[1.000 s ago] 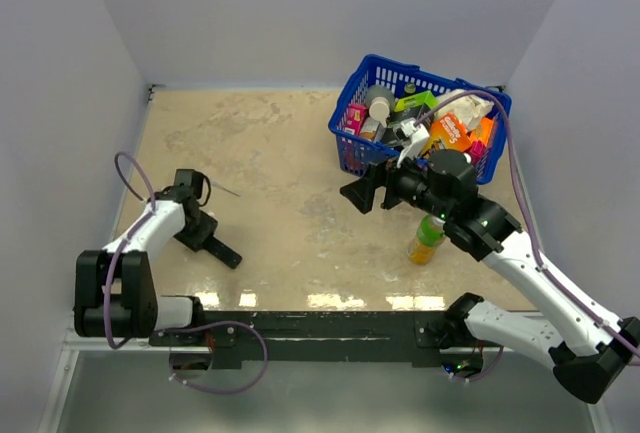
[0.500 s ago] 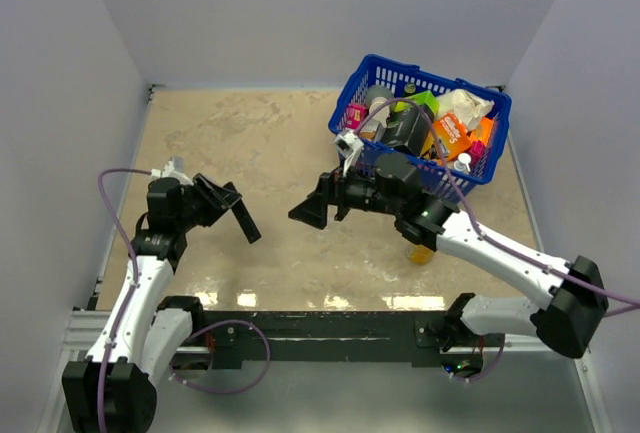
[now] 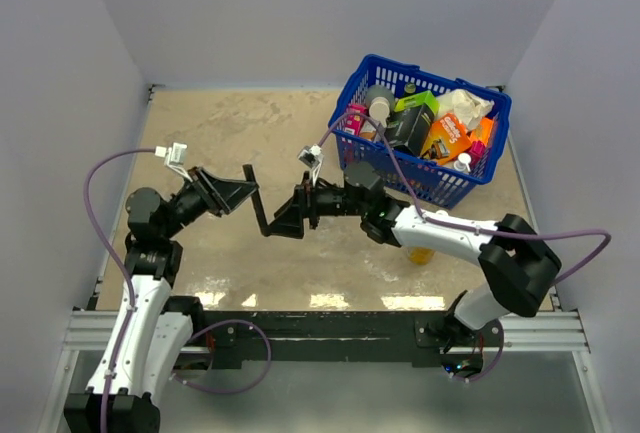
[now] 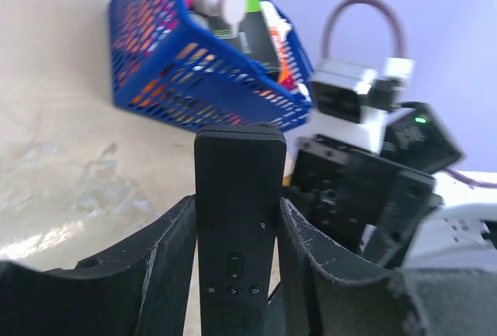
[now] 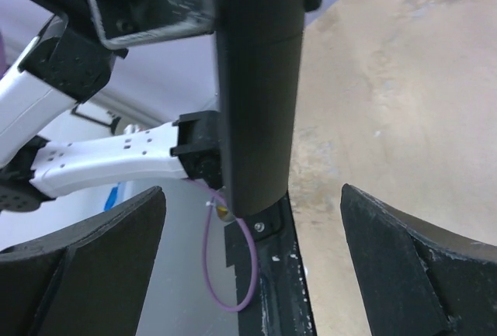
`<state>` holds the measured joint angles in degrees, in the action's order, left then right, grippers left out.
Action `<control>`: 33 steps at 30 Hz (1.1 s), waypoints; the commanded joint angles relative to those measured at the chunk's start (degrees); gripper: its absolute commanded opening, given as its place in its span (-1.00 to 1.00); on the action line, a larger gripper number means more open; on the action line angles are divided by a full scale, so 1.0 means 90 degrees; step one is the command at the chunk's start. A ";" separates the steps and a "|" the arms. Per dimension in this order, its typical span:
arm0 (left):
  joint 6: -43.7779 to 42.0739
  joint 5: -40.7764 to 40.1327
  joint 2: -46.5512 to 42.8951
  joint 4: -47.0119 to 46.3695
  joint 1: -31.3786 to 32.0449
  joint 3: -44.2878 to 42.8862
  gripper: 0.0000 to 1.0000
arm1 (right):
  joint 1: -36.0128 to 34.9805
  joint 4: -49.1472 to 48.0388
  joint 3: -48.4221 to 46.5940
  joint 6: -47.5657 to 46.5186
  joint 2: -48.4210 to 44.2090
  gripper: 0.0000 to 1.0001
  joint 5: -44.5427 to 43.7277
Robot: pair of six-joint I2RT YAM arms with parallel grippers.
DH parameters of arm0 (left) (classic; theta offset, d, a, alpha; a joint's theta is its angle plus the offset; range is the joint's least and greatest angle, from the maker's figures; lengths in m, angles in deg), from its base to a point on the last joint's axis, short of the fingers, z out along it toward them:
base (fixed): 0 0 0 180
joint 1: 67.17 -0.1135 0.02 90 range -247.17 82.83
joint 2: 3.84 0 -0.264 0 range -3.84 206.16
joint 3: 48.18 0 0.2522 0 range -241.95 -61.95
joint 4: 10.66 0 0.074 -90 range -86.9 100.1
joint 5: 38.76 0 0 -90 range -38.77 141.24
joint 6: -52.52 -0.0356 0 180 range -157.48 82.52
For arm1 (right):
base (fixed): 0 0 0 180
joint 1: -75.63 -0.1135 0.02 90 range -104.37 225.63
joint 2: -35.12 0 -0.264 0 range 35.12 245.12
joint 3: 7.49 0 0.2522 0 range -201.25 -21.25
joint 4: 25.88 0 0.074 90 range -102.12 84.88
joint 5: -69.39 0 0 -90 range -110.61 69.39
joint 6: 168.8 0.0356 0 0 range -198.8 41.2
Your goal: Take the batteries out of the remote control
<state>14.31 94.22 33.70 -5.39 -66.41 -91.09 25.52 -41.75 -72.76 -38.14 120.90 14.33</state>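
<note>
Bare beige table (image 3: pixel 230 123) across the whole far left corner and down the left edge. More open room along the near edge, between the two arm bases. Crowded only at the far right corner, by a blue basket (image 3: pixel 420 128) heaped with packets and boxes, close behind the right arm. Near the right edge, tucked beside that arm, an upright green-and-yellow bottle (image 3: pixel 424 251), partly hidden. A loop of purple cable (image 3: pixel 95 178) bulging out from the left arm toward the left edge.

Over the middle of the table, held up off the surface: the remote control (image 3: pixel 257 201), a slim black bar. Gripped across its width by the left jaws, closed down to the bar's own breadth, one finger (image 4: pixel 167 266) pressed against each long side. Button face turned to the left wrist camera, free end poking out past the fingertips toward the basket and the right arm.

Right jaws spread wide and holding nothing. Seen from the right wrist, one finger (image 5: pixel 85 274) low on the left and the other low on the right, with the bar's plain dark face standing in line with the gap between them and touching neither. From above, right jaws just beside the bar's nearer end. Cannot tell whether the bar sits between the right fingertips or just ahead of them.
</note>
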 commanded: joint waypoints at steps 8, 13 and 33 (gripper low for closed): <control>0.1247 0.1210 -0.0236 -0.2736 -0.0045 0.0465 -0.63 | -0.0126 -0.2557 0.0156 0.0530 0.0303 0.88 0.1137; 0.1939 0.1454 -0.0109 -0.3712 -0.0035 0.0620 -0.65 | -0.0252 -0.3201 0.0127 0.0989 0.0596 0.75 0.1313; 0.1250 0.1660 0.0067 -0.3103 -0.0035 0.0388 0.46 | -0.0341 0.1234 -0.0175 -0.0902 -0.0224 -0.80 -0.1176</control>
<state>35.21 107.99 34.88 -42.75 -66.57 -83.79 22.14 -53.31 -71.49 -36.48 122.49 17.74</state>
